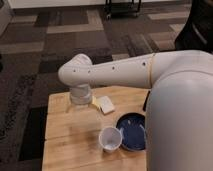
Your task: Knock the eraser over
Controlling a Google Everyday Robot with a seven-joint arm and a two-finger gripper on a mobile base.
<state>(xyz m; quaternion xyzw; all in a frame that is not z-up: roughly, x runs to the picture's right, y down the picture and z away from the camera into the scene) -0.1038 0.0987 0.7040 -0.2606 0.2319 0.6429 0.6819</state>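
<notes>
A slim dark block, the eraser (145, 100), stands upright on the wooden table (70, 145) at the back right. It is right against the edge of my white arm, which hides part of it. My arm reaches across the view to the left and bends down at the elbow. The gripper (80, 104) hangs below the grey wrist over the back left part of the table. It is well left of the eraser and just left of a pale cream pad (106, 104).
A white cup (110, 138) stands upright near the table's front middle. A dark blue plate (132, 131) lies just to its right. My large white arm body covers the table's right side. Patterned carpet surrounds the table.
</notes>
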